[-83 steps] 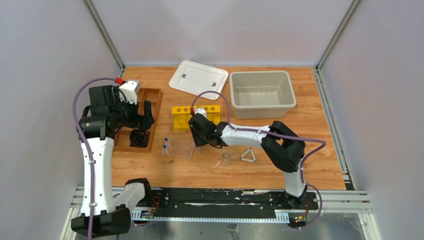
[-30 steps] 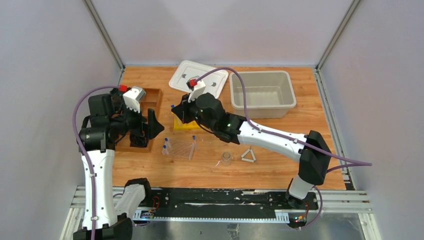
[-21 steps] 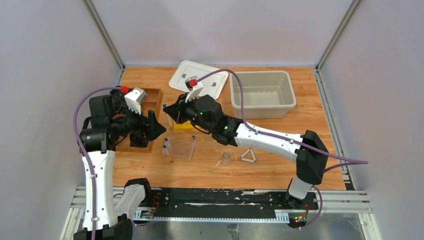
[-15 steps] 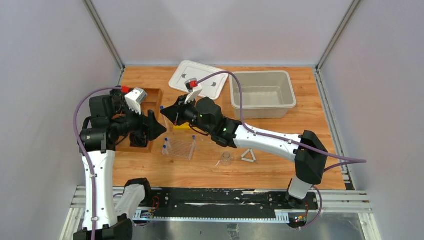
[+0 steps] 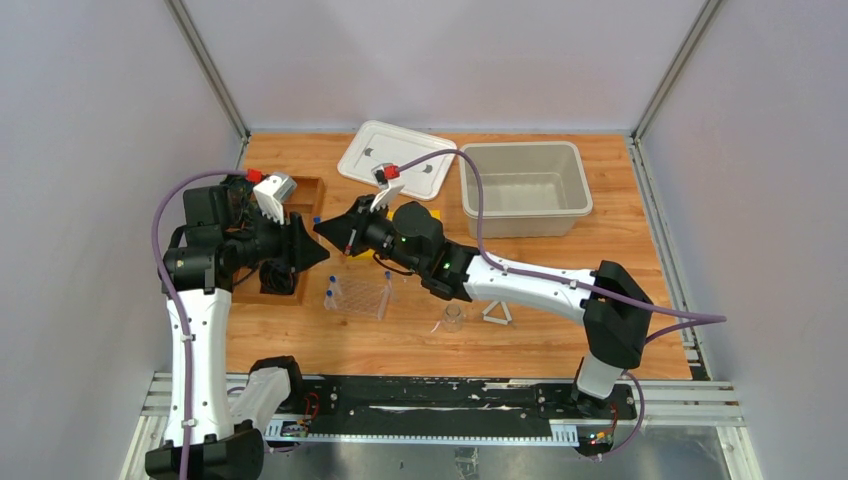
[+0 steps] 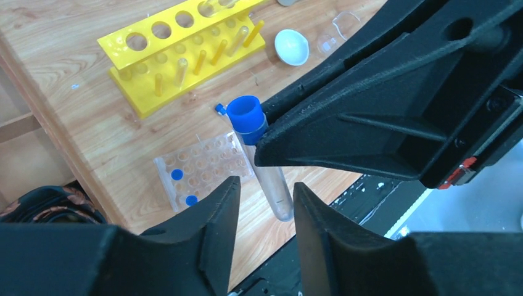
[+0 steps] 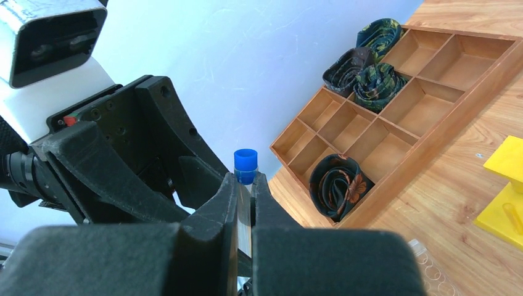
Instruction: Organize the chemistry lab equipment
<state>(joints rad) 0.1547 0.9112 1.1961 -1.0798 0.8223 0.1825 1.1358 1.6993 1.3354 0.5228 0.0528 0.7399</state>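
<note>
A clear blue-capped tube (image 6: 271, 185) is held in the air above the wooden table (image 5: 300, 340). In the top view it sits between the brown wooden divided tray (image 7: 395, 117) and the yellow plastic tube rack (image 6: 185, 55). The tube is clamped just below its cap by the right end effector (image 7: 245, 185), cap up, body hanging free.

The lower body of the tube is flanked by the left end effector (image 6: 262, 191). Its fingers stand apart on either side, with slim gaps visible, so no grip is made there yet.

Below, a flat clear plastic rack (image 6: 203, 169) lies on the table with two blue caps seated in it. A white dome-shaped piece (image 6: 292, 47) lies beyond the yellow rack. A small clear glass beaker (image 5: 453, 317) and a small white triangle (image 5: 497, 312) lie near the right arm, untouched.

Step judged: a mid-air handover of the tube from right to left, part of sorting the tubes. Next move is judged to need the left fingers shut squarely on the glass body. Only then should the right be let go, or the tube could slip or tilt. Where the tube is meant to go cannot be told.
</note>
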